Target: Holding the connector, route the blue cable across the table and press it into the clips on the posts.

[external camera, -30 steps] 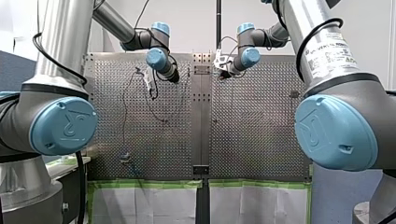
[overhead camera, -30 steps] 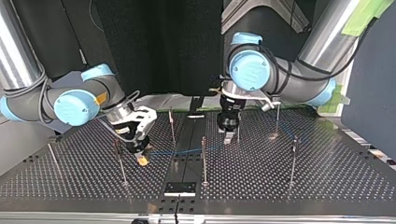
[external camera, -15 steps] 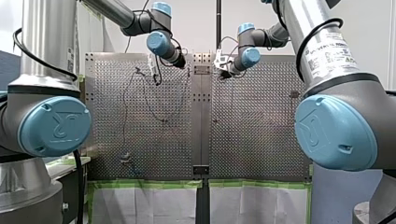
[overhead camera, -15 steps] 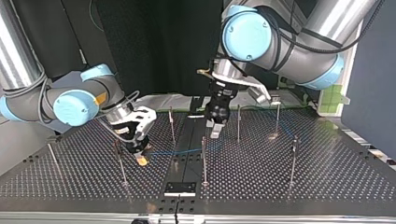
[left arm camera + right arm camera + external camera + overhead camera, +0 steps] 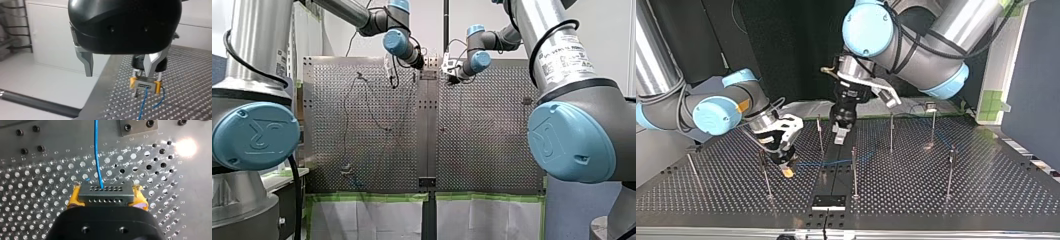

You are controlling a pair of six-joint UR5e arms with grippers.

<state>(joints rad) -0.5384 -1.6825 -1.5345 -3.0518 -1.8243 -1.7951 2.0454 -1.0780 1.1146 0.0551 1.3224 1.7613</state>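
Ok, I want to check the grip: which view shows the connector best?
The right wrist view: the connector sits close up in my right gripper, between yellow pads, blue cable leaving it. The left wrist view shows it small, farther off; top and front views barely resolve it.

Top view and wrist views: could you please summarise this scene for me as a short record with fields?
right end effector: shut on the connector, low over the table
left end effector: open, holding nothing, raised above the table
blue cable: leaves the connector and runs over the perforated surface
posts: upright on the table
cable in clips: cannot tell
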